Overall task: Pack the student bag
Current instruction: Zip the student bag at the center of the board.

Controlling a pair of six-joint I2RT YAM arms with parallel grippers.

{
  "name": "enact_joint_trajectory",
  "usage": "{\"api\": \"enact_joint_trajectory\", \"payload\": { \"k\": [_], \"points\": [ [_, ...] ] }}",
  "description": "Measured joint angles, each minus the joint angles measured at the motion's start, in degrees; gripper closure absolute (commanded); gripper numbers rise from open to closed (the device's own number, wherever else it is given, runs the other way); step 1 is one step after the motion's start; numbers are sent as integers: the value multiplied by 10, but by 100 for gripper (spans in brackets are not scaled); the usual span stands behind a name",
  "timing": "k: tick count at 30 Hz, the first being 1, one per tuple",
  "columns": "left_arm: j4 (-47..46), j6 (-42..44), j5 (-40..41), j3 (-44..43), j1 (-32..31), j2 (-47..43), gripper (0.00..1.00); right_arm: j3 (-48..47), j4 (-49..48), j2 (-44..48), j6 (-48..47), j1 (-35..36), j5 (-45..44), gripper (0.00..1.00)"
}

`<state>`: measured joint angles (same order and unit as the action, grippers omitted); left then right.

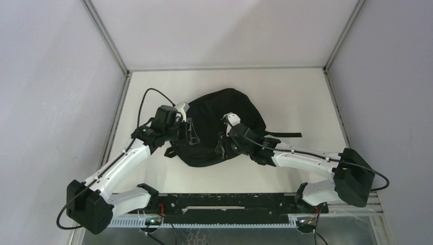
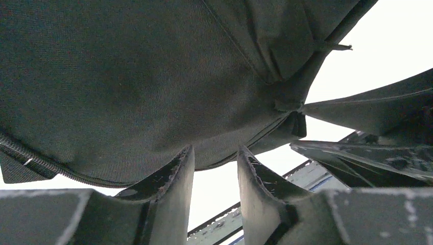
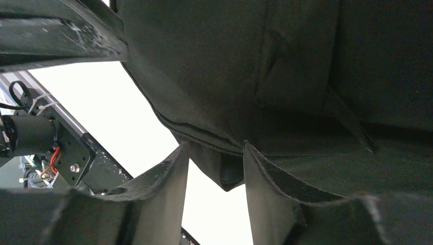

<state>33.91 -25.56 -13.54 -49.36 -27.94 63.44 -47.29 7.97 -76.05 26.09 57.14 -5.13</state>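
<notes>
Arm bases sit at the near table (image 1: 296,97) edge; both arms extend to the student bag (image 1: 224,109) lying mid-table.

Top view: the left arm is bent forward, with the left gripper (image 1: 190,133) at the bag's left side. The right arm runs low from the right, with the right gripper (image 1: 223,145) at the near edge. Left wrist view: fingers (image 2: 173,176) narrowly parted, tips above the fabric, gap unoccupied. Right wrist view: fingers (image 3: 166,178) narrowly parted, a fabric corner below the gap, not clamped.
</notes>
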Motion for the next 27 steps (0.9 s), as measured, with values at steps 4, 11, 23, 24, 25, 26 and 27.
{"api": "enact_joint_trajectory", "payload": {
  "k": [4, 11, 23, 24, 25, 26, 27],
  "points": [
    [-15, -11, -17, 6, 8, -10, 59, -2, 0, -20, -9, -6, 15, 57],
    [-49, -34, -71, 31, 8, -5, 59, -2, 9, -41, -21, -8, 9, 54],
    [-81, -47, -116, 37, 7, 21, 58, -17, 32, -56, -34, -7, -38, 58],
    [-82, -47, -118, 37, 7, 22, 58, -18, 33, -59, -34, -8, -40, 62],
    [-82, -47, -120, 37, 7, 24, 58, -18, 33, -62, -33, -9, -41, 65],
    [-83, -47, -122, 37, 7, 26, 57, -18, 34, -64, -33, -9, -42, 67],
    [-84, -47, -122, 37, 6, 27, 57, -18, 34, -65, -33, -9, -43, 68]
  ]
}}
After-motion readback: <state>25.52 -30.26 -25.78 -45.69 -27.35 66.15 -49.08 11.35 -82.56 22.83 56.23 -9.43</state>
